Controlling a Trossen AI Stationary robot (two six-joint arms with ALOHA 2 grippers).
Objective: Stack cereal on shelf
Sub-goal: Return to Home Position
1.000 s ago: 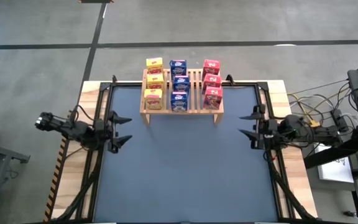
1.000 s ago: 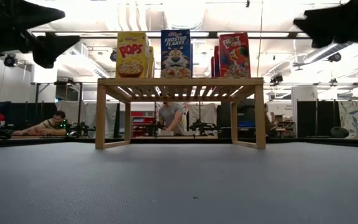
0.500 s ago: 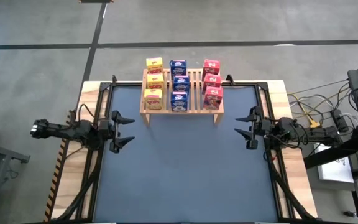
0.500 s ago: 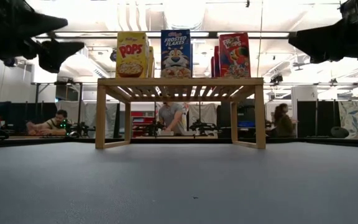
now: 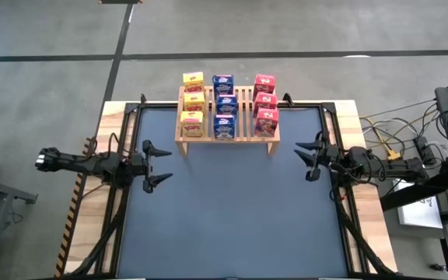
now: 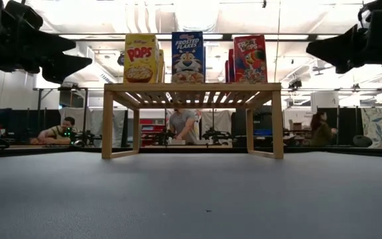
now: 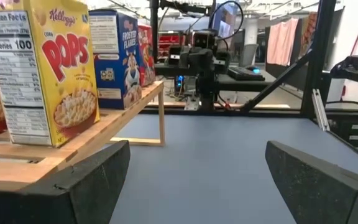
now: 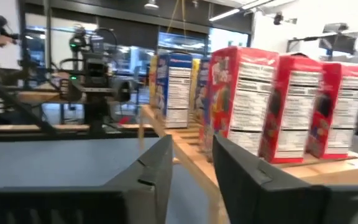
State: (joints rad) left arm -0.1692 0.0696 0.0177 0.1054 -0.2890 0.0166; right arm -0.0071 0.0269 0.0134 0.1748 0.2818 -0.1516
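Cereal (image 5: 225,105): nine boxes, upright on shelf (image 5: 245,117), ahead of and between both pincers; rows sorted yellow, blue, red. Left pincer (image 5: 155,162): spread, empty, near bench (image 5: 232,210) edge. Right pincer (image 5: 306,159): parted, empty, opposite edge. Stacking looks complete, hence nothing carried.

Two dark six-joint arms, left arm (image 5: 92,163) and right arm (image 5: 372,165), slender black links with bulkier joint housings, thin dark cable (image 5: 115,142) looped at the left wrist, left gripper (image 5: 160,164) and right gripper (image 5: 303,161), each with two matte black fingers (image 7: 86,180), broad, wedge-shaped, bevel-edged
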